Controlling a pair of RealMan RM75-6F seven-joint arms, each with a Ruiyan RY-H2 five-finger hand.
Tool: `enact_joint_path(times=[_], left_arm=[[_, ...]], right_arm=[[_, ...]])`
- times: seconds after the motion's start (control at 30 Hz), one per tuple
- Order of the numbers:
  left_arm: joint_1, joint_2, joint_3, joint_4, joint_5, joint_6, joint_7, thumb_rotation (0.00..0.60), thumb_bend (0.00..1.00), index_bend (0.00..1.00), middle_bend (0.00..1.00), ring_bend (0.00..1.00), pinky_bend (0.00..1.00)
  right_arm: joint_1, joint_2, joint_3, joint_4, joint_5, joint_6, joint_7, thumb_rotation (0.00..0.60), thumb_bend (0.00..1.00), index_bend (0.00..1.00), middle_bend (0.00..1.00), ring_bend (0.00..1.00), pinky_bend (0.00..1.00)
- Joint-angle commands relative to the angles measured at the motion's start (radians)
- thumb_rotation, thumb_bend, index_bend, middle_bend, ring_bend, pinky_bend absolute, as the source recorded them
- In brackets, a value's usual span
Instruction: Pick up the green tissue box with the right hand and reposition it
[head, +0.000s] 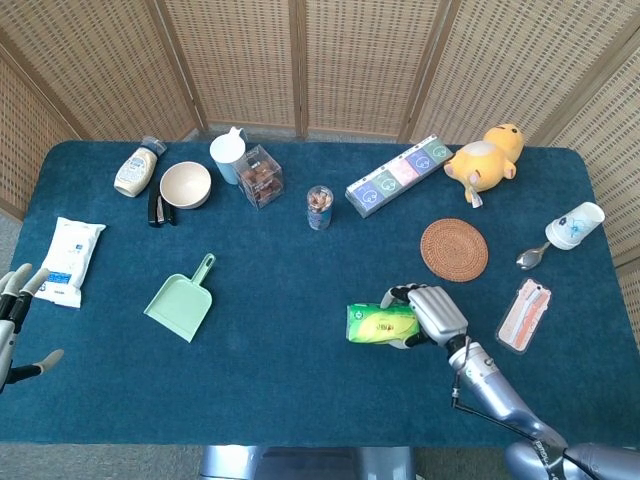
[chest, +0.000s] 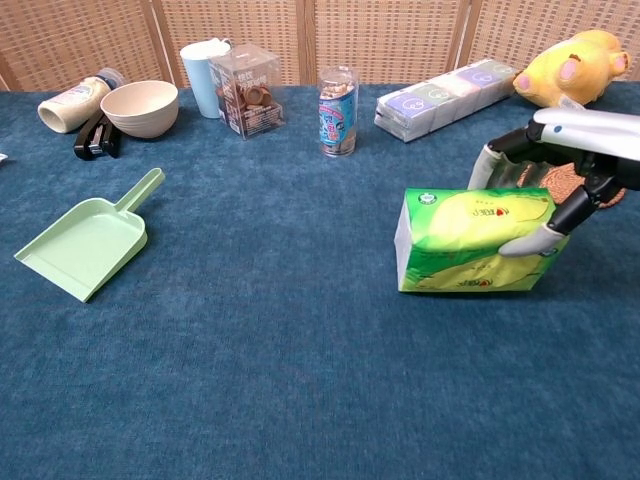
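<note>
My right hand (chest: 560, 165) grips the green tissue box (chest: 470, 242), fingers (chest: 492, 160) over its top; woven coaster (head: 454, 249) just beyond.

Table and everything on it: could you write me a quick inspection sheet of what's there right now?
Surface: blue cloth-covered table.
Job's things: green tissue box, tilted, gripped at its right end.
Clutter: green dustpan, bowl, woven coaster, yellow plush toy, wipes pack, among other items.
Hands: right hand holds the tissue box; left hand over the table's left edge, holding nothing.
Cables: thin black cable along the right forearm.
Surroundings: woven screen panels behind.
</note>
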Motion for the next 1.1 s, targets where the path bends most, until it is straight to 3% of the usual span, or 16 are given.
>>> enact_joint_path(times=[0.03,0.2,0.4,0.43,0.5,0.57,0.6,0.8,0.97,1.1], left_arm=[[-0.002,0.0,0.001,0.001,0.0,-0.005,0.001,0.6,0.06,0.03,0.0,0.0,0.04],[-0.002,0.0,0.001,-0.002,-0.002,-0.006,0.001,0.6,0.06,0.03,0.0,0.0,0.04],[-0.004,0.001,0.001,-0.003,-0.007,-0.011,0.003,0.6,0.06,0.03,0.0,0.0,0.04],[-0.004,0.001,0.001,-0.002,-0.008,-0.011,0.004,0.6,0.06,0.03,0.0,0.0,0.04],[-0.004,0.0,0.0,-0.002,-0.008,-0.011,0.004,0.6,0.06,0.03,0.0,0.0,0.04],[-0.004,0.0,0.0,-0.002,-0.009,-0.011,0.003,0.6,0.06,0.03,0.0,0.0,0.04],[-0.004,0.0,0.0,-0.002,-0.01,-0.011,0.003,0.6,0.06,0.03,0.0,0.0,0.04],[-0.003,-0.002,-0.001,-0.001,-0.008,-0.006,0.003,0.6,0.06,0.03,0.0,0.0,0.04],[-0.002,-0.001,-0.002,-0.001,-0.009,-0.004,0.001,0.6,0.06,0.03,0.0,0.0,0.04],[-0.002,-0.002,0.0,-0.002,-0.004,-0.005,0.004,0.6,0.06,0.03,0.0,0.0,0.04]], right_arm=[[0.037,0.109,0.034,-0.109,0.058,-0.126,0.098,0.6,0.24,0.53,0.5,0.41,0.44],[0.147,0.233,0.088,-0.138,0.215,-0.4,0.217,0.6,0.26,0.53,0.5,0.42,0.45],[0.228,0.252,0.109,-0.051,0.292,-0.596,0.297,0.6,0.26,0.54,0.5,0.43,0.45],[0.234,0.239,0.1,-0.02,0.289,-0.586,0.279,0.6,0.24,0.51,0.49,0.42,0.45],[0.239,0.222,0.088,0.003,0.289,-0.566,0.257,0.6,0.17,0.35,0.37,0.32,0.41],[0.24,0.209,0.078,0.018,0.287,-0.546,0.238,0.6,0.07,0.09,0.1,0.09,0.28],[0.239,0.2,0.074,0.027,0.287,-0.53,0.227,0.6,0.03,0.02,0.02,0.02,0.22],[0.219,0.134,0.053,0.09,0.288,-0.329,0.089,0.6,0.0,0.0,0.0,0.0,0.13],[0.206,0.128,0.055,0.058,0.307,-0.238,0.02,0.6,0.0,0.0,0.0,0.0,0.12],[0.158,0.134,0.059,0.01,0.23,-0.121,0.004,0.6,0.0,0.0,0.0,0.0,0.12]])
